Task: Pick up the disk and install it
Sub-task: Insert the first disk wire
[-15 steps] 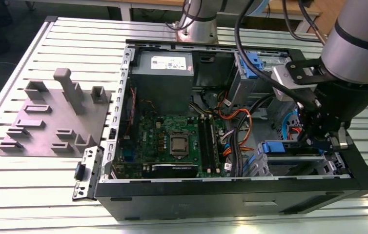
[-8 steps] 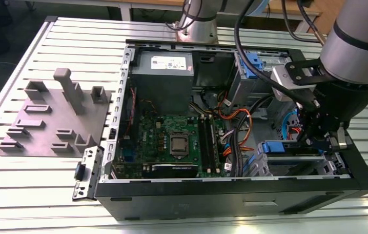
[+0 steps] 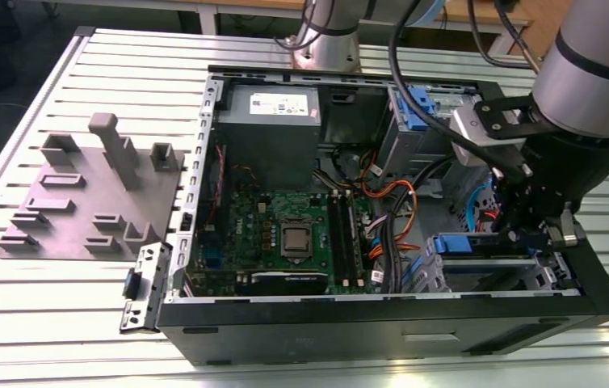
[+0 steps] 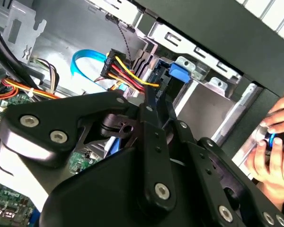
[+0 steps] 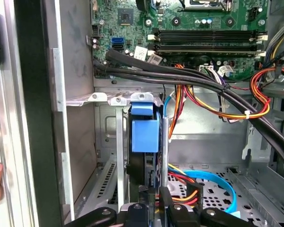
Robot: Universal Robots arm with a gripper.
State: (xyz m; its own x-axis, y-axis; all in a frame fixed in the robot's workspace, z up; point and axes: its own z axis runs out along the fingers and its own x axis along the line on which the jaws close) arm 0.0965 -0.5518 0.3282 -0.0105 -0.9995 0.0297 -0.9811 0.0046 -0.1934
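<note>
The disk (image 5: pixel 144 130) stands on edge inside the open computer case (image 3: pixel 391 323), in the drive cage at the corner of the case toward the exterior view's right and near side. In the first wrist view its blue plastic rail faces the camera, with a thin silver metal edge running alongside it. The exterior view shows the same blue rail (image 3: pixel 464 242) at the top of the cage, and the second wrist view shows it (image 4: pixel 178 72) against the grey metal cage wall.

The gripper (image 5: pixel 155 198) reaches down into that corner, and its black fingers (image 5: pixel 166 196) are drawn close together by the disk's narrow edge, not gripping it. In the exterior view the gripper (image 3: pixel 536 234) hangs just beside the blue rail.

Behind the disk lie a looped blue flat cable (image 5: pixel 217 182) and a bundle of yellow, red and orange wires (image 5: pixel 255 106). Thick black cables (image 5: pixel 180 75) cross in front of the green motherboard (image 5: pixel 203 19). A grey power-supply box (image 3: pixel 272 113) sits at the far end of the case.

A person's hand (image 4: pixel 274 137) rests outside the case wall, holding something small. The case lies on a slatted metal desk (image 3: pixel 24 323), with a grey fixture plate (image 3: pixel 89 194) beside it.
</note>
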